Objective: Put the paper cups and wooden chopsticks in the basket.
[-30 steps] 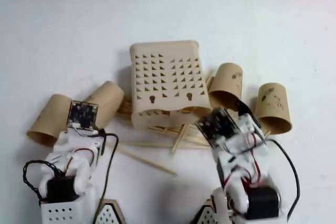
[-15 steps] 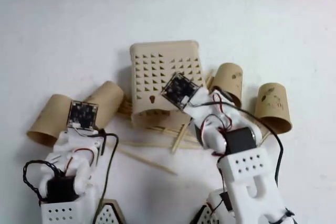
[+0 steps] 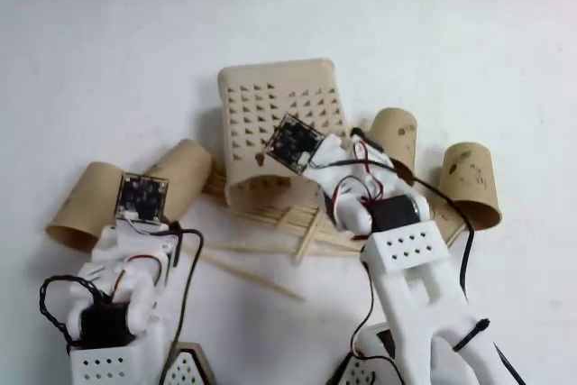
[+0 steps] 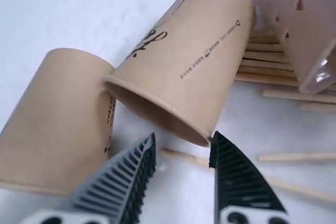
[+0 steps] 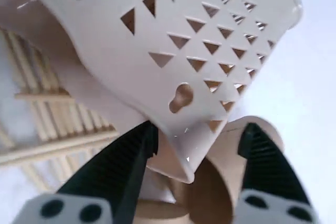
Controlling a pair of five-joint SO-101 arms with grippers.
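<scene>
Reaching forward, the right arm (image 3: 406, 250) has pushed the basket (image 3: 279, 105) a bit, and the right jaws are wide open around the basket's edge, holding nothing, while the left jaws are open just beside two tipped paper cups (image 4: 178, 61), and chopsticks (image 3: 261, 245) lie under the basket on the surface (image 3: 117, 60).

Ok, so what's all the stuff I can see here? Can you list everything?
table: 1, white, under everything.
basket: 1, cream with triangle holes, middle of the table, on its side.
paper cups: 4, brown, on their sides, two left of the basket, two right of it.
wooden chopsticks: too many to count, pale wood, under and in front of the basket.
left end effector: 1, grey and black, open, at a left cup's rim.
right end effector: 1, black, open, around the basket's edge.
</scene>
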